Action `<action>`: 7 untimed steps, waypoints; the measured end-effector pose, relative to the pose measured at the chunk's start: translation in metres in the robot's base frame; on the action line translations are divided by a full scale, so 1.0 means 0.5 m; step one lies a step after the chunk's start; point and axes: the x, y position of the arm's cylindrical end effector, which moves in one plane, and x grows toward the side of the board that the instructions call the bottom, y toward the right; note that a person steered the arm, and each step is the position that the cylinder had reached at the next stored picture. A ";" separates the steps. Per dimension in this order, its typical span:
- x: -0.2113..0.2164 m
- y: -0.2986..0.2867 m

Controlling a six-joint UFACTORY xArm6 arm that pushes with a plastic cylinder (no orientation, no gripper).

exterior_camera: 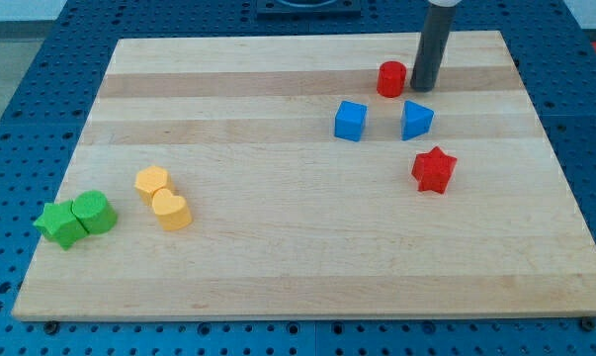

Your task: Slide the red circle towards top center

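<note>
Pale wooden desk (278, 257) on a blue pegged base; no writing shows. From the view's left: green star (59, 224) touching green block (95, 212), yellow block (152, 183) touching yellow heart (170, 210), blue cube (351, 121), red circle (391, 78) near top, right of center, my tip (421, 88) just beside its right, blue block (416, 120), red star (434, 169). No fingers here.

My tip (422, 87) stands just right of the red circle (391, 78). Bare tabletop (278, 69) lies open to the circle's left, toward top center. Below crowd the blue cube (350, 121), blue triangle (416, 120) and red star (434, 169).
</note>
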 end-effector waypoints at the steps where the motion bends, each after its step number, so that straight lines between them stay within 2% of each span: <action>1: -0.008 -0.022; 4: -0.010 -0.098; 6: 0.056 -0.099; 7: 0.059 -0.214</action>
